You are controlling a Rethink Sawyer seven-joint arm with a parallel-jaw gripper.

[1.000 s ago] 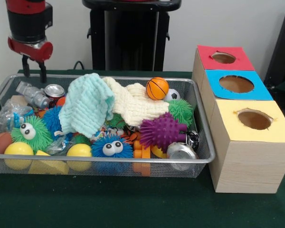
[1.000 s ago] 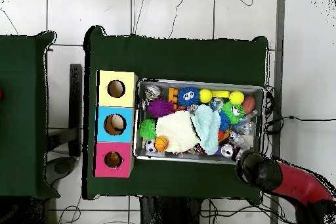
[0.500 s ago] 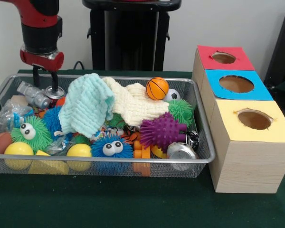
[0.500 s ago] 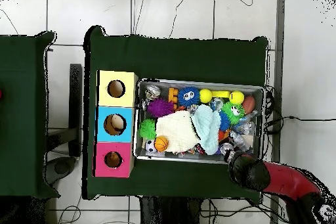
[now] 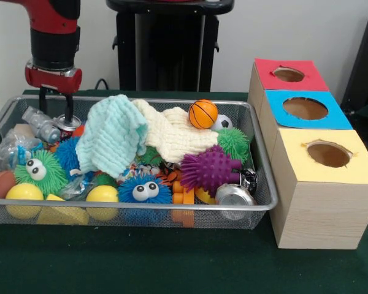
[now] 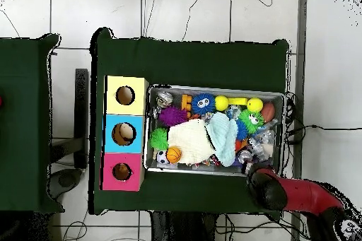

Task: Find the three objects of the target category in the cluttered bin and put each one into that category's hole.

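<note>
The silver-topped red can (image 5: 66, 124) lies at the far left corner of the mesh bin (image 5: 257, 202), beside a pale green cloth (image 5: 113, 136). Since a second ago the hand (image 5: 56, 110) has descended onto it, fingers apart, one over its lid and the other off to its left, so a grasp seems near.

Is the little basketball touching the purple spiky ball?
Apart. In the front view the basketball sits on the cream cloth near the bin's back, with cloth showing between it and the purple spiky ball.

Mint cloth (image 5: 113, 136); orange black-striped ball (image 5: 203, 114).
</note>
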